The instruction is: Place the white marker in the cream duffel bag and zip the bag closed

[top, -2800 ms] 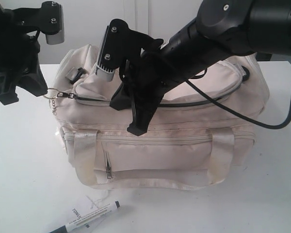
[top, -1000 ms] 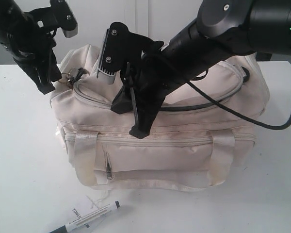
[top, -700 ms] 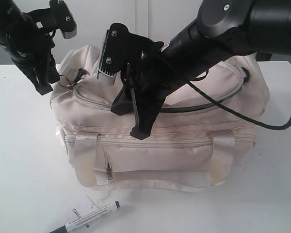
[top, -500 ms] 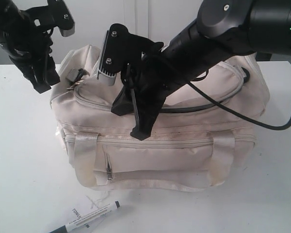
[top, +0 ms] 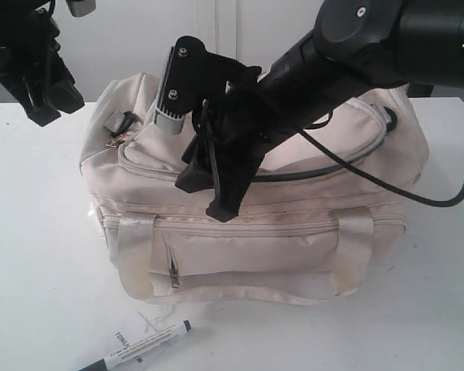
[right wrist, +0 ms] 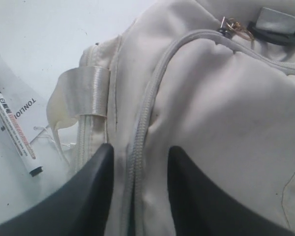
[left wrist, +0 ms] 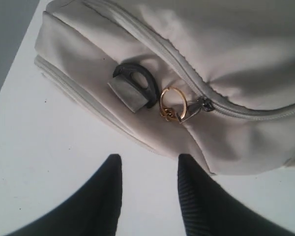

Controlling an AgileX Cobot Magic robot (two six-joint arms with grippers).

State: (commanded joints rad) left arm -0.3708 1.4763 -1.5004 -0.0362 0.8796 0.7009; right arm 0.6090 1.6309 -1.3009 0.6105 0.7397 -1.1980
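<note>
Right gripper [right wrist: 140, 152] gapes just above the cream duffel bag [top: 255, 247], left gripper [left wrist: 150, 162] open too; zip looks shut, so the white marker [right wrist: 14, 132] off beside could stay outside

Cream duffel bag [top: 278, 247]: pale cream fabric, shinier satin handles, yellowish stains lower front. Zip ring [left wrist: 173, 102] gold; strap ring [left wrist: 137, 78] black w/ grey tab. White marker [top: 147, 342], bottom left: white barrel, black + red print, black cap. Table [top: 31, 270] plain white. My fingers [left wrist: 201, 206] black, ribbed.
</note>
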